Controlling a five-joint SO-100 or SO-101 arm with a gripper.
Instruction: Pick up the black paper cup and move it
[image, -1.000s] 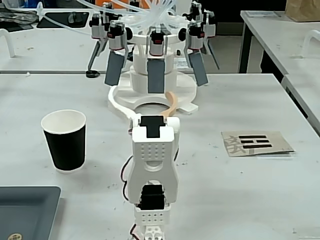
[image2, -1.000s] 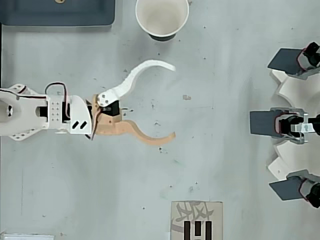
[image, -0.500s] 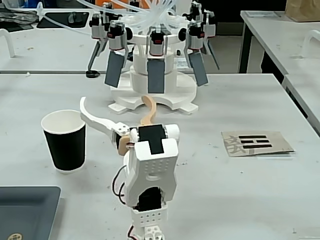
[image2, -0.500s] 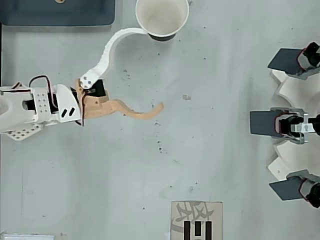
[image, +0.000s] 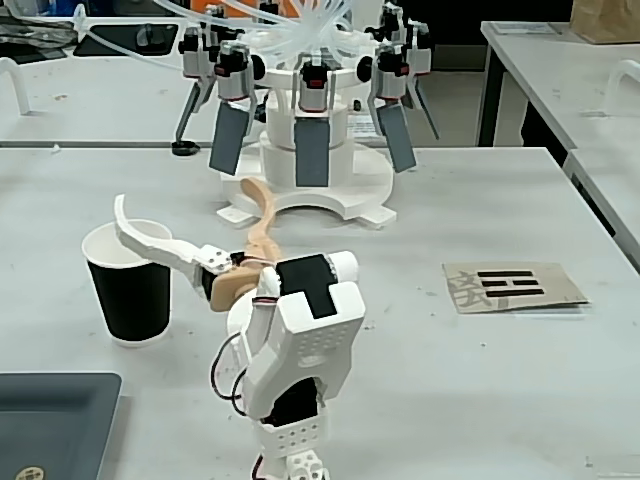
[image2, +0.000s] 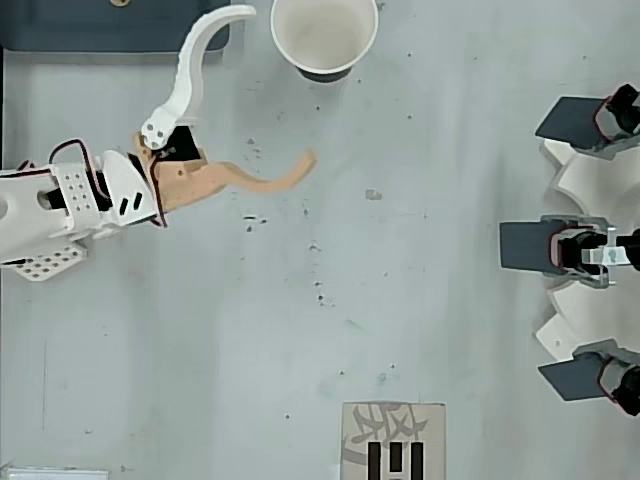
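While matte black tapered paper cup (image2: 325, 38) with white rim stands upright on grey tabletop (image2: 420, 300), pincer (image2: 275, 90) released, spread wide, empty. White curved finger (image2: 190, 70) reaches nearly to cup rim; tan finger (image2: 255, 178) splays away from cup. Cup lies just beyond fingertips, off centre toward white finger, not yet between them. Judgement: swing toward cup needed before closing.

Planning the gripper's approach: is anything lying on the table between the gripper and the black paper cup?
Nothing: the overhead view shows only bare grey table between the open gripper and the black paper cup.
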